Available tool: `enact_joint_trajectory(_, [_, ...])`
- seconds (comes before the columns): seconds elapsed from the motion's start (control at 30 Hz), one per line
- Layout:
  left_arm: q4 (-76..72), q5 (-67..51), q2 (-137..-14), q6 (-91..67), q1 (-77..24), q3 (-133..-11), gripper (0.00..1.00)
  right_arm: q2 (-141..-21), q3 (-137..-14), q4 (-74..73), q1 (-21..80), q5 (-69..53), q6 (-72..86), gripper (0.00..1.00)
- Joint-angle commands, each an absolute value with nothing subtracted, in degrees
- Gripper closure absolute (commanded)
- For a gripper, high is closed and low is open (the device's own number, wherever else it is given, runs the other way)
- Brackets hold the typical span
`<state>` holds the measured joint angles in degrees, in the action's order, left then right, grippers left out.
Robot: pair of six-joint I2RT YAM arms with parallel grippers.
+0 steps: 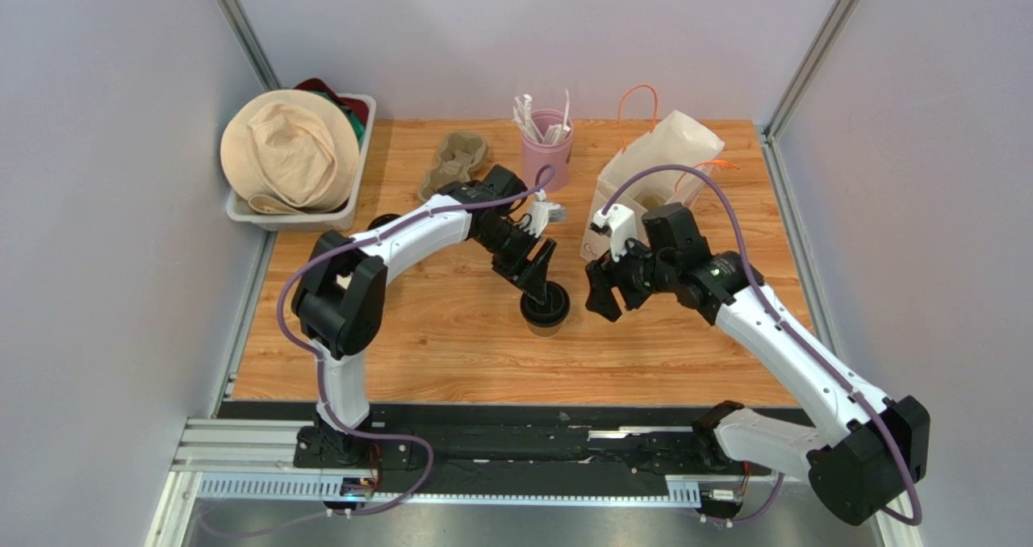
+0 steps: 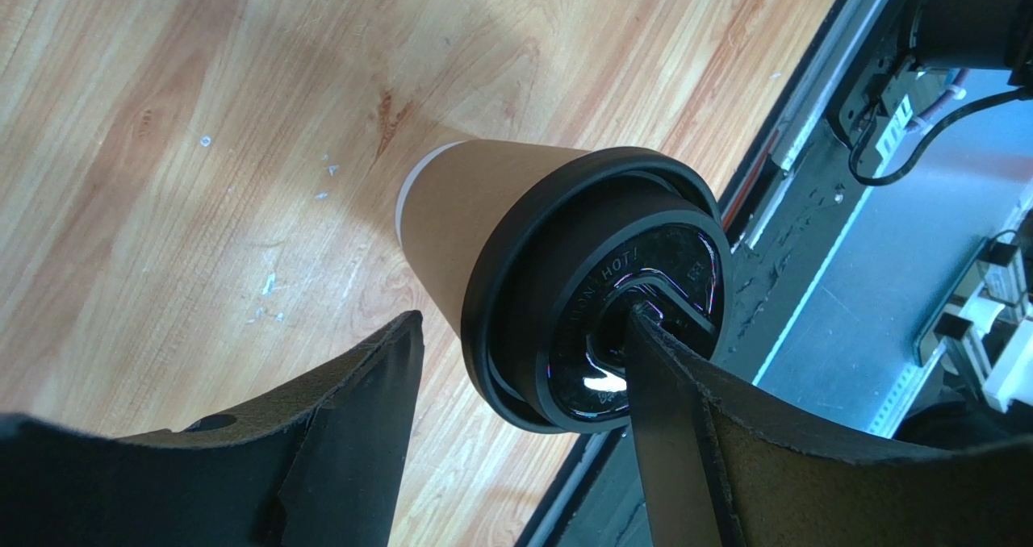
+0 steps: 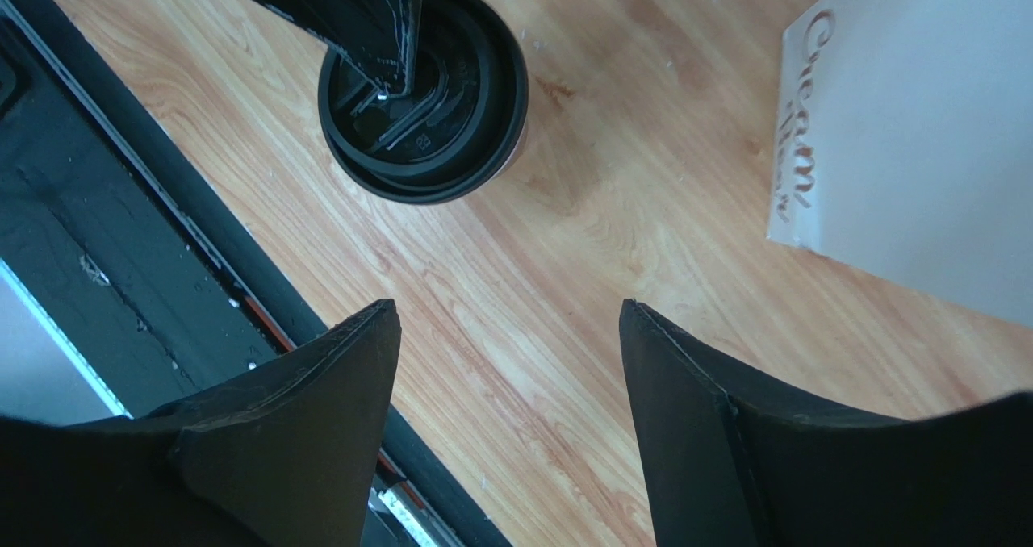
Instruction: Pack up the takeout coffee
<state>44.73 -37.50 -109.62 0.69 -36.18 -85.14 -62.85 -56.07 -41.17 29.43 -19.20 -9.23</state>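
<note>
The wooden counter (image 1: 424,353) is closed in by grey walls (image 1: 109,208) on the left, the right and the far side. Its near edge meets a black rail (image 1: 546,444), where the left arm (image 1: 364,269) and the right arm (image 1: 788,341) are bolted. The widest free wood is in the near half, left of the middle.

In the far left corner sits a grey bin (image 1: 243,218) with a beige hat (image 1: 289,150) on it. At the far right stands a white paper bag (image 1: 661,160). The cursive writing on its side seems to begin with "Cream"; the rest I cannot read. Between them, at the far edge, are a cardboard cup carrier (image 1: 455,160) and a pink cup (image 1: 546,157) of white sticks.

The takeout coffee (image 1: 544,309) stands upright near the middle of the counter, with its black lid (image 2: 606,281) on. The raised letters "HOT" can be read on the lid.

The left jaws are open at the cup and do not grip it. One finger (image 2: 364,438) is just beside the cup wall with a gap, and the other finger (image 2: 691,438) lies over the top of the lid.

The right jaws are wide open and empty, over bare wood just right of the cup, between it and the bag.
</note>
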Motion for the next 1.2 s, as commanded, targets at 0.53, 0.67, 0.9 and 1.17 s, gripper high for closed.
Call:
enact_joint_trajectory(0.53, [42.89, -24.52, -108.9, 3.96, -37.44, -83.23, 0.32, -82.79, -61.25, -37.18, 23.65, -37.87, -0.44, 0.41])
enact_joint_trajectory(0.67, [42.28, -24.08, -108.37, 3.87, -37.35, -82.53, 0.33, -85.69, -62.58, -36.39, 21.19, -42.45, 2.11, 0.51])
enact_joint_trajectory(0.9, [42.19, -23.29, -108.28, 3.95, -37.44, -82.97, 0.33, -87.27, -62.75, -35.6, 21.01, -45.26, 2.55, 0.57])
enact_joint_trajectory(1.17, [42.1, -22.33, -107.93, 3.87, -37.35, -82.88, 0.33, -87.54, -62.05, -34.11, 21.97, -41.84, 2.2, 0.56])
